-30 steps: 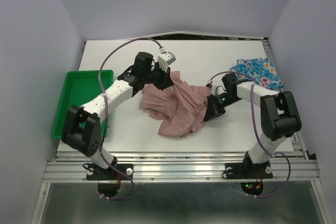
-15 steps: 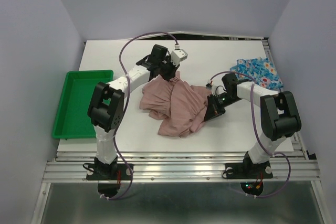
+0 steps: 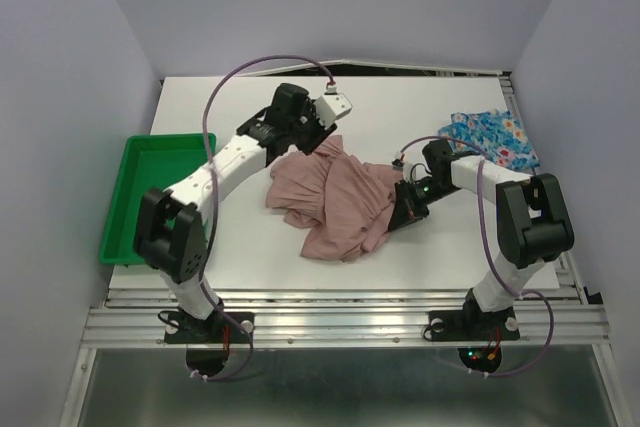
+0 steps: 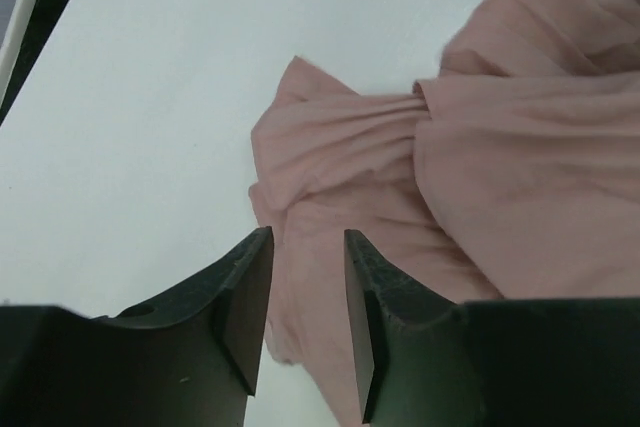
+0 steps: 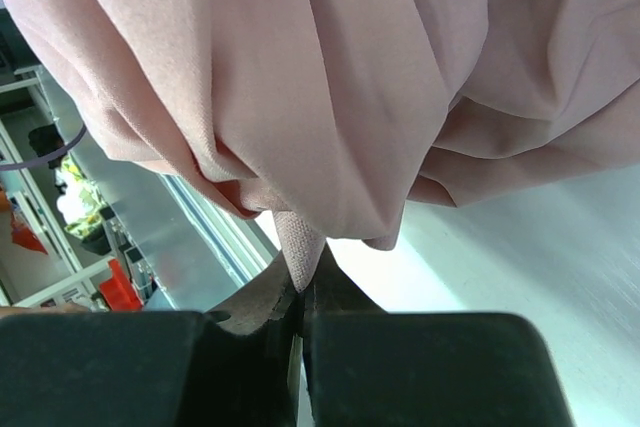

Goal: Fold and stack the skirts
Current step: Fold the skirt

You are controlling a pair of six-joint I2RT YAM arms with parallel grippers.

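Observation:
The dusty-pink skirt (image 3: 335,197) lies crumpled in the middle of the white table (image 3: 400,117); it fills most of the left wrist view (image 4: 450,157) and the right wrist view (image 5: 300,77). My left gripper (image 3: 322,137) hovers over its far edge, jaws open with nothing between them (image 4: 307,287). At the skirt's right edge my right gripper (image 3: 403,209) is shut on a fold of the pink cloth (image 5: 300,282). The blue flowered skirt (image 3: 490,139) lies bunched at the table's right edge, behind the right arm.
A green plastic tray (image 3: 125,227) sits at the left edge of the table. Purple cables loop over both arms. The table's metal front rail (image 3: 340,322) runs across the near edge.
My left gripper has opened over the pink skirt's far edge, which has stayed on the table. The left arm has swung. The right gripper has stayed in place.

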